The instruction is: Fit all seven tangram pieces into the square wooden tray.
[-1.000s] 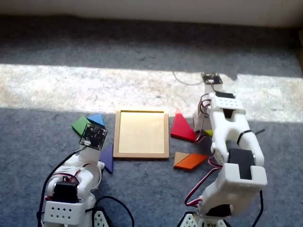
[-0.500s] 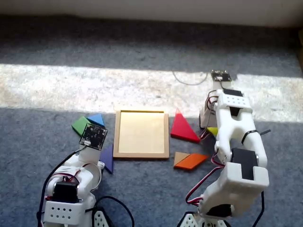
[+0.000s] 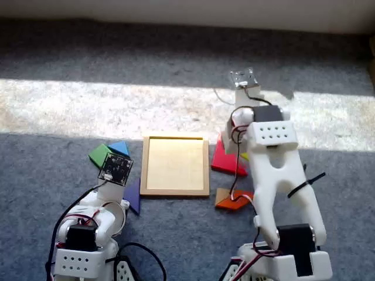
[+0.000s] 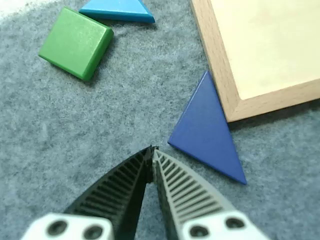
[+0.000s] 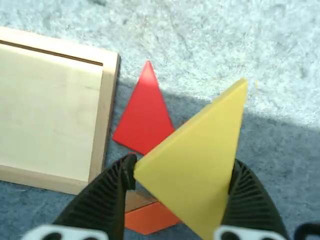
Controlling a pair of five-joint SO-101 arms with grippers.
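Right arm has swung from the table's right side toward the tray, yellow triangle aloft.
Right gripper (image 5: 181,167) pinches the yellow triangle (image 5: 200,165) above the red triangle (image 5: 145,115), beside the empty square wooden tray (image 5: 100,130); placement likely next. Left gripper (image 4: 151,152), pressed together, sits by the dark blue triangle (image 4: 205,130). Arm hides part of the orange piece (image 3: 225,203).

- In the right wrist view, the yellow triangle (image 5: 200,160) hides one corner of the red triangle (image 5: 145,115) and one end of the orange piece (image 5: 150,220).
- In the same view, the picture's edge cuts off the wooden tray (image 5: 107,110).
- In the high view, the right arm (image 3: 275,170) covers part of the red triangle, one end of the orange piece and nearly all of the yellow triangle.
- In the left wrist view, the tray and the light blue triangle (image 4: 119,10) run off the picture's edge.
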